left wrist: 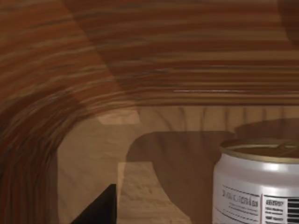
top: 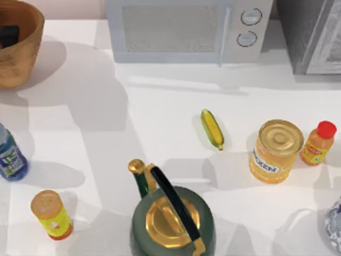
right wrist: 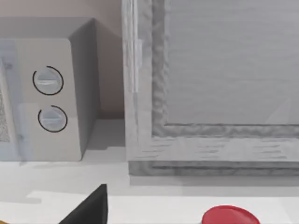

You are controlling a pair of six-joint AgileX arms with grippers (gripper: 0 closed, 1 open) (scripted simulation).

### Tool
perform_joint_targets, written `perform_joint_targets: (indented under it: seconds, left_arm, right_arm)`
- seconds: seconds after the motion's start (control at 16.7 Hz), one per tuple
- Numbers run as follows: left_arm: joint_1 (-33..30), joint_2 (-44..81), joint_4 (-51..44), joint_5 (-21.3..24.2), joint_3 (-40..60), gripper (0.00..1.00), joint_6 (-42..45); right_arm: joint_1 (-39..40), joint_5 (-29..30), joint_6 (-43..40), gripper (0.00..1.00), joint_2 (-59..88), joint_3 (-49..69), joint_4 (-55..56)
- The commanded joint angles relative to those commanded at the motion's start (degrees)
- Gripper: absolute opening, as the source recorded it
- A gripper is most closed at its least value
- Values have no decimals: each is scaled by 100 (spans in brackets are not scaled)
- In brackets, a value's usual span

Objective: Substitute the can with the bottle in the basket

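The can (left wrist: 257, 186) stands inside the basket (top: 18, 50) on the white table (top: 160, 117); left pincer's grip can't be told.

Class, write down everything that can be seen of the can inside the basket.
The can looks like silvery-white metal with a gold-rimmed top and a panel of small black print and a barcode on its side. It stands upright on the smooth wooden floor of the basket, close to the ribbed woven wall but apart from it. Its lower part is cut off by the picture's edge. Nothing grips it.
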Motion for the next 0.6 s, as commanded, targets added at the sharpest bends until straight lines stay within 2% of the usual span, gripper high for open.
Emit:
perform_joint_targets:
  seconds: [0.12, 0.6]
  left_arm:
    - [0, 0, 0, 0, 0, 100, 0]
    - [0, 0, 0, 0, 0, 40, 0]
  right_arm:
    - [0, 0, 0, 100, 0, 0, 0]
    - [0, 0, 0, 100, 0, 0, 0]
